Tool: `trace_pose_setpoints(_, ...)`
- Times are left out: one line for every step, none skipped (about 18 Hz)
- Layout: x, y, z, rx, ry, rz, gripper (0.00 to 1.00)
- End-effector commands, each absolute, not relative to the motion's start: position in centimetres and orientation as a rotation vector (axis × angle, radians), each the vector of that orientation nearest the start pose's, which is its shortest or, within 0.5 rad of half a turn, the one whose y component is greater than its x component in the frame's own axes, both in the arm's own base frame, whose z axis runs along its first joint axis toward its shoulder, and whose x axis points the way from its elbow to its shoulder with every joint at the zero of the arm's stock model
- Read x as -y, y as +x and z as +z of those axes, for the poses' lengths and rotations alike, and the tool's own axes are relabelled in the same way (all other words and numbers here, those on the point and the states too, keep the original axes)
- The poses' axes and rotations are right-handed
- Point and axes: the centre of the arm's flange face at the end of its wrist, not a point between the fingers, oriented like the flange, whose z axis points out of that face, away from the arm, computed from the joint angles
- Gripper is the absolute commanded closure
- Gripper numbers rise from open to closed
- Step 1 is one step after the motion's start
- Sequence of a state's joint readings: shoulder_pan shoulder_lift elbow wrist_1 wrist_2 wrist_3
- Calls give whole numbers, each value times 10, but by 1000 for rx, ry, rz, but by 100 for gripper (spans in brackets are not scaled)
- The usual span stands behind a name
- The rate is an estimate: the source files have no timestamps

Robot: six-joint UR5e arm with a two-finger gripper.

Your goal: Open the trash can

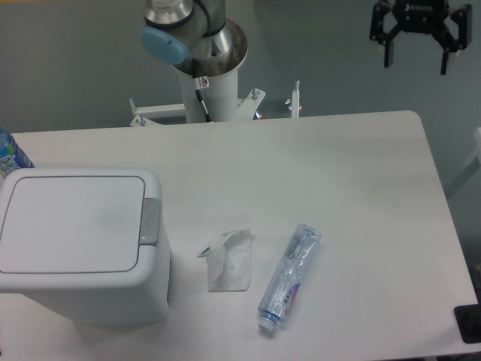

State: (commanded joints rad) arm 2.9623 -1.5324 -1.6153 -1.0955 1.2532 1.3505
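The trash can [75, 244] is a large white boxy bin at the table's left front. Its flat lid [71, 223] is shut, and a small grey push-button tab [150, 221] sits on its right edge. My gripper [416, 54] is black and hangs high at the top right, above the table's far right corner and far from the bin. Its two fingers point down with a wide gap between them. It is open and holds nothing.
A crumpled clear plastic bag [228, 260] lies right of the bin. An empty clear plastic bottle [289, 278] lies beside it. The arm's white base post [210, 86] stands at the table's back edge. A blue-labelled bottle [9, 154] peeks in behind the bin at far left.
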Motion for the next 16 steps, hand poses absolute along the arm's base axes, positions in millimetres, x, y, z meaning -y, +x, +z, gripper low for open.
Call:
trace_pose_setpoints(-262,-467,545,3,-2676,534,0)
trace_pose_setpoints(-273,-464,544,55,-2660,517,0)
trace_pose_setpoints(-289,-458,541,92,-2646,490,0)
trace_pose_setpoints(-304,-450,541,130,-2631,462,0)
trace_pose_setpoints(-314,-447,539,188,-2619,432,0)
trace_pose_setpoints(-324,-442,538,241,-2602,407,0)
trace_pose_setpoints(-332,-438,538,290,-2586,384,0)
trace_pose_setpoints(-342,-433,536,332,-2573,357,0)
trace_pose_setpoints(-351,-426,536,370,-2560,329,0)
trace_pose_setpoints(-366,-418,533,412,-2550,286,0)
trace_pose_setpoints(-378,-409,532,457,-2535,248,0)
trace_pose_setpoints(-390,-401,530,499,-2524,210,0)
trace_pose_setpoints(-404,-393,525,528,-2517,162,0)
trace_pose_setpoints(-417,-387,519,552,-2502,103,0)
trace_pose_setpoints(-426,-384,515,586,-2482,46,0)
trace_pose_setpoints(-433,-384,511,626,-2461,-10,0)
